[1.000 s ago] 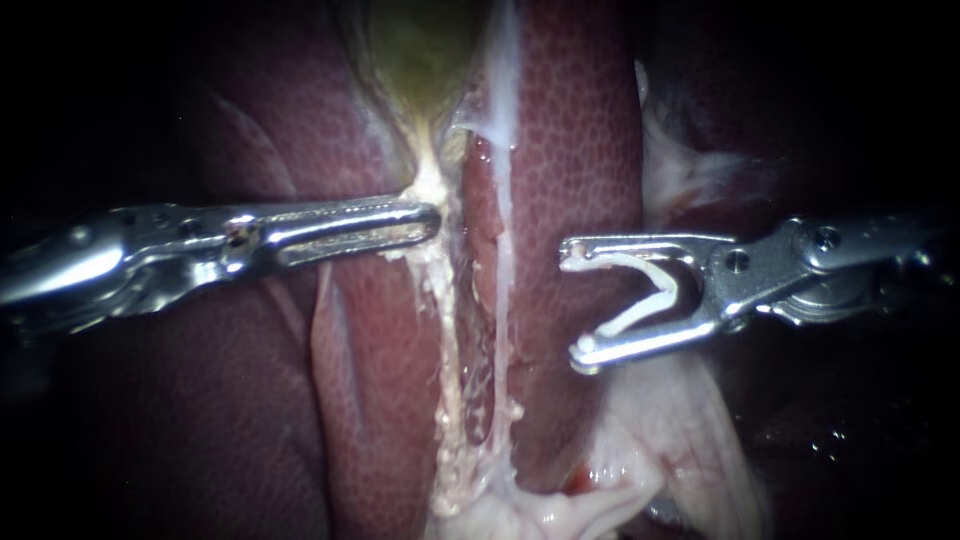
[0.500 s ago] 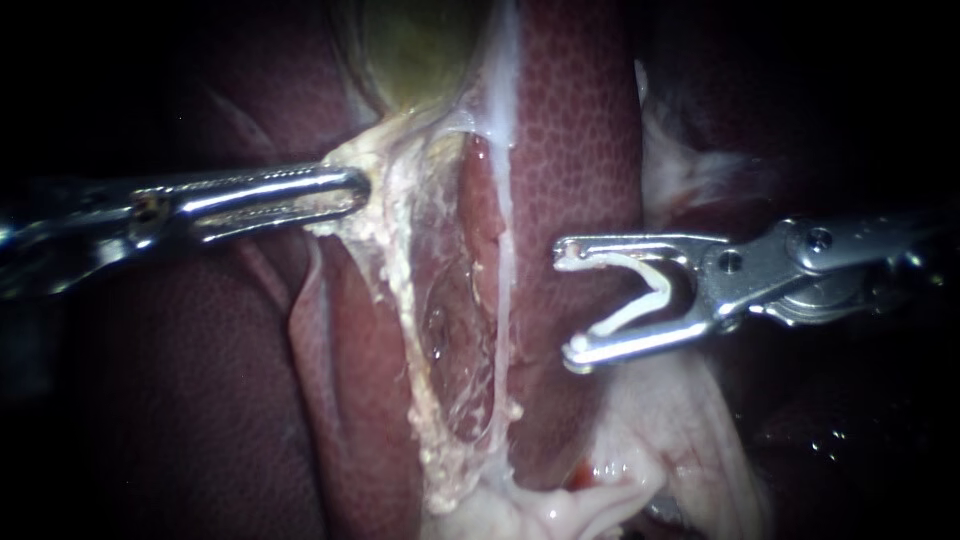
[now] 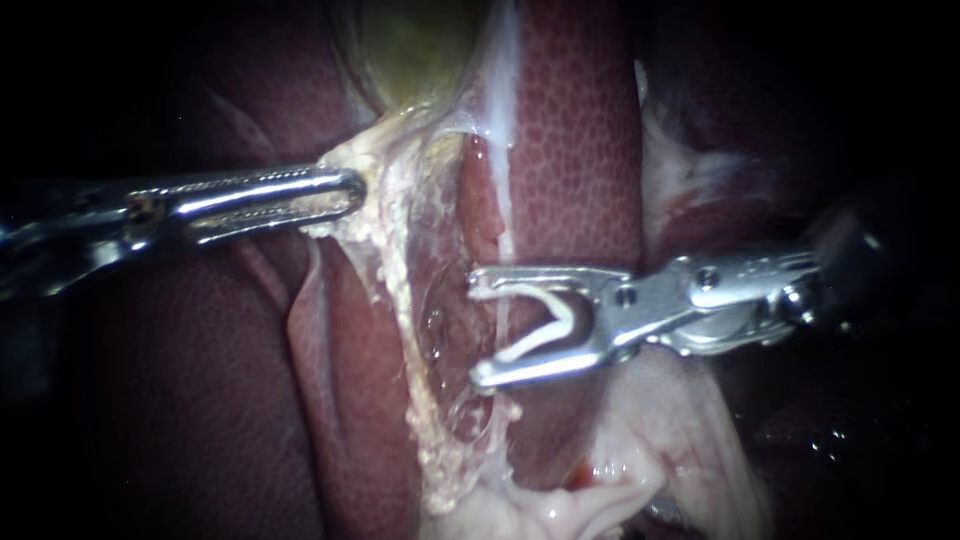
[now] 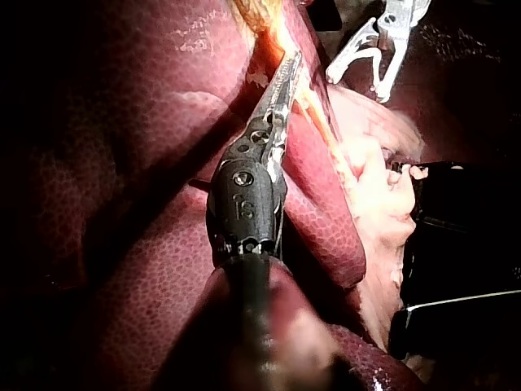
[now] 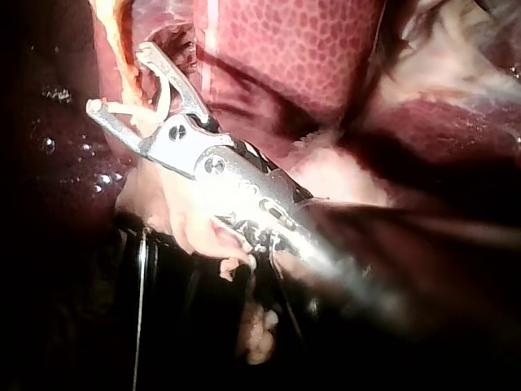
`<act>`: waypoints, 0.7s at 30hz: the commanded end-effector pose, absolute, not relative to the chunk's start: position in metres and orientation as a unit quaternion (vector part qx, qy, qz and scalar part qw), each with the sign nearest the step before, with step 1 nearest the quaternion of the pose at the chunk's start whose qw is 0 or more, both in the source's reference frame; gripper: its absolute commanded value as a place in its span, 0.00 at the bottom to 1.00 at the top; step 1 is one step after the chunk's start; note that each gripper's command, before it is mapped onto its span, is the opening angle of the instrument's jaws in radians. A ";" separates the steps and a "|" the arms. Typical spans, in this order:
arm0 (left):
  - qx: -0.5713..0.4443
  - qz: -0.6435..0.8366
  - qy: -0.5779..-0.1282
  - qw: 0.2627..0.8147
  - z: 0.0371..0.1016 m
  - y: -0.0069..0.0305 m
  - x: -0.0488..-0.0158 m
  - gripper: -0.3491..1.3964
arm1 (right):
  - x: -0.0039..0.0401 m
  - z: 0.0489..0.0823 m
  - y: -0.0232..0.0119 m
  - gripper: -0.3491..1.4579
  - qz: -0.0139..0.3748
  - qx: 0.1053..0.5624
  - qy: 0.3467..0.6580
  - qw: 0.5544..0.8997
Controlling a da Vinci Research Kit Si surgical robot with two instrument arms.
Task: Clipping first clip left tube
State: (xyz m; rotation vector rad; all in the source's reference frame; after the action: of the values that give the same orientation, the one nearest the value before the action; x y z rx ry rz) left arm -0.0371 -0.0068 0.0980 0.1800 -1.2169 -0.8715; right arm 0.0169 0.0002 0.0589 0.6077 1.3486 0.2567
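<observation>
Endoscope view: the liver [image 3: 570, 150] fills the field, and the greenish gallbladder [image 3: 415, 50] is cut off at the top edge. The left instrument [image 3: 345, 192] has its jaws clamped on the upper end of the left tube [image 3: 398, 295], a pale crumbly strand. It draws the strand sideways off the liver, I reckon to open room for clipping. The right instrument [image 3: 477, 328] stands just beside that strand, jaws wide, cradling an open white clip [image 3: 535, 320]. A thin white strand [image 3: 500, 200] crosses at those jaws; whether it lies inside them or behind, I cannot tell. Both shafts fade into dark.
</observation>
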 end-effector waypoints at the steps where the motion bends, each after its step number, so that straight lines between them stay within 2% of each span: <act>1: 0.082 -0.396 -0.552 0.729 0.0980 -0.0068 -0.0371 0.00 | 0.0173 0.0594 0.0000 0.52 0.117 0.278 0.612 0.731; 10: 0.081 -0.396 -0.552 0.729 0.0981 -0.0068 -0.0372 0.00 | 0.0199 0.0628 -0.0020 0.52 0.120 0.293 0.605 0.731; 21: 0.081 -0.396 -0.552 0.729 0.0981 -0.0068 -0.0372 0.00 | 0.0215 0.0639 -0.0036 0.52 0.116 0.310 0.602 0.727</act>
State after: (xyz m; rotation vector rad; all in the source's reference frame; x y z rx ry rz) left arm -0.0372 -0.0068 0.0981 0.1784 -1.2168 -0.8713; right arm 0.0216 -0.0038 0.0640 0.6889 1.3264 0.2570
